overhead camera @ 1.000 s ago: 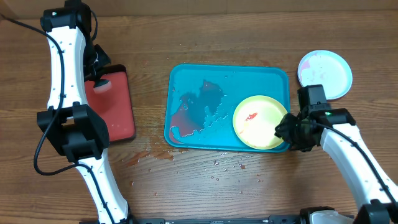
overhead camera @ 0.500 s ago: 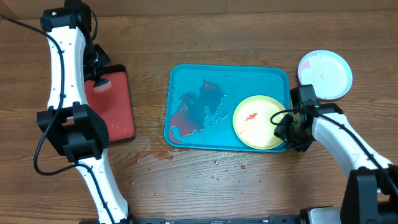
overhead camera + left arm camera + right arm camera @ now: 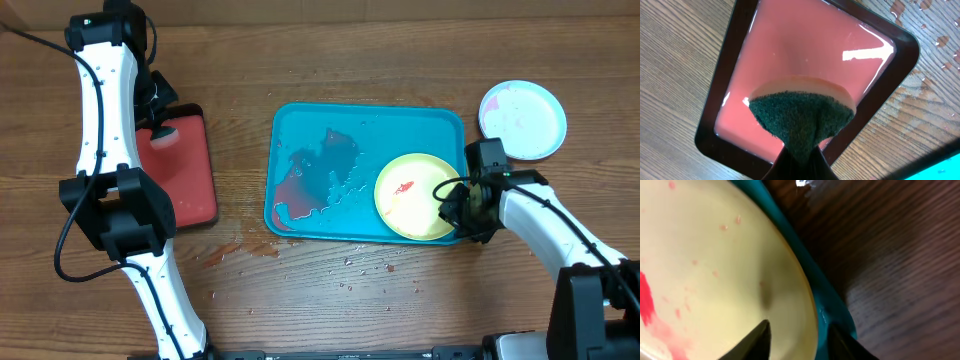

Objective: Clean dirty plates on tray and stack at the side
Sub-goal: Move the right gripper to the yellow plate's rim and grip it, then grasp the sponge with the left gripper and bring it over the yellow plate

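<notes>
A plate (image 3: 410,195) is set in the tray's (image 3: 300,125) right end. A second plate (image 3: 523,120) is laid on the table (image 3: 330,60), behind-right of it. A smaller tray (image 3: 190,190) is placed leftward, under a sponge (image 3: 800,120).

A robotics test bench is suggested, not a home kitchen. Two white and black robot arms, the left arm (image 3: 105,90) and the right arm (image 3: 550,225), are mounted at a wood-grain tabletop (image 3: 330,60). Only plastic ware is laid out: a teal tray (image 3: 300,125), a red tray (image 3: 190,190), plates (image 3: 410,205). The room beyond cannot be seen.
</notes>
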Available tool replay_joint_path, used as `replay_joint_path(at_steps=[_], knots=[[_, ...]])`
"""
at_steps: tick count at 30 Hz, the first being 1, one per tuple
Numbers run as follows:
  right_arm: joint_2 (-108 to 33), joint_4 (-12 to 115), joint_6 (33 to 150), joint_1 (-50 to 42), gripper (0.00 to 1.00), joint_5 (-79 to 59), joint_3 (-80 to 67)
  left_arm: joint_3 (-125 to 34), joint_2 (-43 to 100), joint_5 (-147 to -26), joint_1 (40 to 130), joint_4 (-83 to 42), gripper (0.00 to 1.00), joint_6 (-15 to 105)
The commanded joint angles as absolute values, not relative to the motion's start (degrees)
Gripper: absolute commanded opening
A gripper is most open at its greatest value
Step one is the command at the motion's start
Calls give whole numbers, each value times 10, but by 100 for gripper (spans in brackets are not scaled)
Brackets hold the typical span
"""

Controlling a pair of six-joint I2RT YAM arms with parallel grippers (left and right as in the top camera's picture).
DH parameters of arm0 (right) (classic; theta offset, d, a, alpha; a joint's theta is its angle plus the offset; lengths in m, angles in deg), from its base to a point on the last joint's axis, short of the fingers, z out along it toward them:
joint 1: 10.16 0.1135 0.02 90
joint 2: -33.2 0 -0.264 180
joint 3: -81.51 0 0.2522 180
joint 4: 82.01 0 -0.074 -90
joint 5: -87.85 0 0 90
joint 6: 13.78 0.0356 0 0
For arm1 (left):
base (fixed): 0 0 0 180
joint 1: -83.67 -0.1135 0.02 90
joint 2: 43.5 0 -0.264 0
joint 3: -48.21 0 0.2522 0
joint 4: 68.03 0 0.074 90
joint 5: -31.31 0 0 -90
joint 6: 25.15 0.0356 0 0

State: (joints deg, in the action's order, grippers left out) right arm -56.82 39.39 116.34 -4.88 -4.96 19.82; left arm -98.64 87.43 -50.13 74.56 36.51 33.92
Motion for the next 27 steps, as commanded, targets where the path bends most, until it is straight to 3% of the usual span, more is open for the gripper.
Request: replay_joint_path(at_steps=[1, 4, 16, 27], knots=[[-570, 416, 1167, -47, 28, -53, 221, -984, 861, -505, 747, 363, 4, 353], [-570, 440, 1140, -47, 22, -62, 220, -984, 861, -518, 747, 362, 4, 366], [-572, 480, 968, -47, 24, -114, 184, -984, 861, -784, 781, 343, 4, 595], [-686, 477, 947, -47, 26, -108, 104, -984, 861, -754, 929, 320, 4, 564]])
